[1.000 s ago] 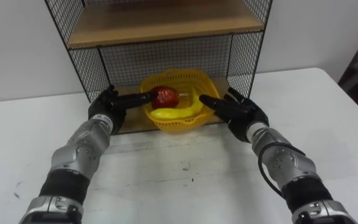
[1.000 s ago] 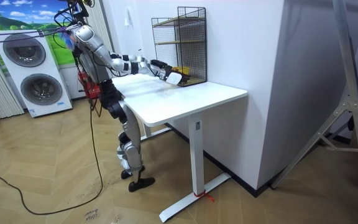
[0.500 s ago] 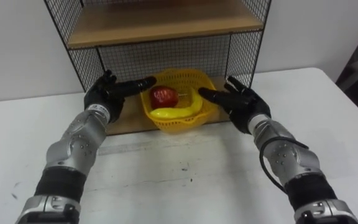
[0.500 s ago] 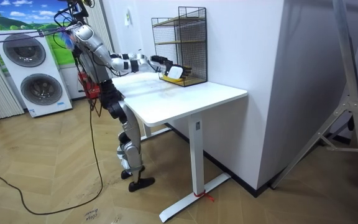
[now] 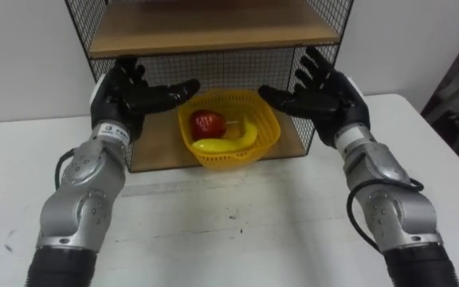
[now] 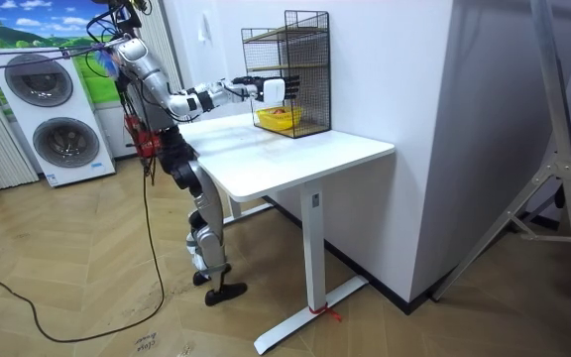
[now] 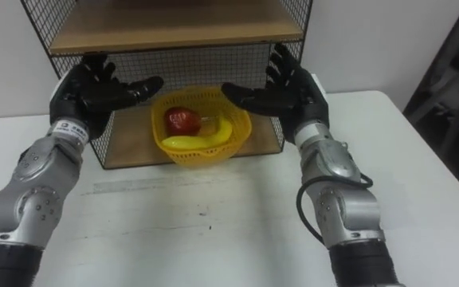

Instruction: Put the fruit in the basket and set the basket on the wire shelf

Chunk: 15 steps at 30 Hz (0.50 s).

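Basket [image 5: 231, 159] sits on the wire shelf's [image 5: 213, 70] bottom board, at its front edge, at 12 o'clock from the robot; it stands upright w/ the fruit inside. Apple [image 5: 208, 123] lies at approx. 10 o'clock in the basket; banana [image 5: 225, 143] lies along the 6 o'clock side and curves up toward 3 o'clock, touching the apple or just beside it, can't tell which.

Left hand [image 5: 126, 94] is raised at 10 o'clock of the basket, in front of the shelf's left wire side; fingers released and spread, thumb pointing in toward the middle, grasping nothing. Right hand [image 5: 329, 92] is at 2 o'clock of the basket, in front of the shelf's right wire side; fingers likewise straight and fanned out, thumb pointing in, nothing in it. Both hands hang clear of the basket rim, well apart from each other, the basket between and below them.

Upper board [image 5: 205, 28] of the shelf is just above the hands; shelf stands on the white table [image 5: 229, 231].

Room view: robot stands at the table's near edge, both arms stretched toward the shelf; washing machines [image 6: 62, 139] behind it on the room view's left.
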Tool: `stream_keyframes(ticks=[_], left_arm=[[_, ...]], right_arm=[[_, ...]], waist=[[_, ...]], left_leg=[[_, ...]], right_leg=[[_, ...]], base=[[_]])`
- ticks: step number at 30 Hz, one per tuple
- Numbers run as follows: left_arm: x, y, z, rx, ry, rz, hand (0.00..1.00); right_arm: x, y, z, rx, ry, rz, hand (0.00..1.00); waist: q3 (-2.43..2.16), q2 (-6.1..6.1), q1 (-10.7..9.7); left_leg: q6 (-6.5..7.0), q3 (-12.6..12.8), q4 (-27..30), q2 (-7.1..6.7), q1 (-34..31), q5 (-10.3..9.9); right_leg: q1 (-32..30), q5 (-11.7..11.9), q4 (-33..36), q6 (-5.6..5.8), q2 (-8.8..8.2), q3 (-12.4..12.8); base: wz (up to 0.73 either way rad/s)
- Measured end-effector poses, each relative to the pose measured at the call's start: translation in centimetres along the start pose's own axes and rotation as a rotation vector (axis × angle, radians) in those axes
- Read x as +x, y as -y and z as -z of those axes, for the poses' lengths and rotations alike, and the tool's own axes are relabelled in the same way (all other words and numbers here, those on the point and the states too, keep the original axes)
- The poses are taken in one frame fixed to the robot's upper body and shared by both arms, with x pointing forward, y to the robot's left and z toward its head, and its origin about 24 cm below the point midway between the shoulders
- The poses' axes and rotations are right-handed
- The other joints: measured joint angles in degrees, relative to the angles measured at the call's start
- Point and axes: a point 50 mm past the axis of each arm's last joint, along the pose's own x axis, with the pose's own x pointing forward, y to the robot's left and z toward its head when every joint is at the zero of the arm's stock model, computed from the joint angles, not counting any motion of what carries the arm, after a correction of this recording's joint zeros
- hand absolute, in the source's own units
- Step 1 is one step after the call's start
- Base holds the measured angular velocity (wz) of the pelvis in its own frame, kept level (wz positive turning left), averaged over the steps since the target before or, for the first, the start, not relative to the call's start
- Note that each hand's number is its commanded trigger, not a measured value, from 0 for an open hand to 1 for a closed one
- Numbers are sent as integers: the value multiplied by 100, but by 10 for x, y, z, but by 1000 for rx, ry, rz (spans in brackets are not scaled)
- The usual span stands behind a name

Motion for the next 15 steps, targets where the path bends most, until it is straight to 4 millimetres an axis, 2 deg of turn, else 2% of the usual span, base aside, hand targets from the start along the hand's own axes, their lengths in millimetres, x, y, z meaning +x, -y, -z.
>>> stream_keyframes(ticks=[5, 9, 15], left_arm=[[-6, 7, -10, 44, 64, 33, 0], [-21, 3, -4, 40, 72, 41, 0], [-36, -6, 8, 63, 53, 30, 0]], right_arm=[[-10, -3, -10, -63, 64, -21, 0], [-25, -2, -7, -105, 78, -38, 0], [-38, 2, 3, -133, 60, -36, 0]], waist=[[5, -21, 22], [2, -27, 34], [3, -34, 34]], left_leg=[[-1, -27, -2, -2, 2, 3], [-13, -26, -5, -1, -3, -3], [-38, -27, -7, 0, 39, -20]], right_leg=[[15, 6, -3, -10, -4, -24], [-2, -11, 1, 3, 4, 19], [-3, -16, 1, 6, 9, 33]], base=[[2], [0], [0]])
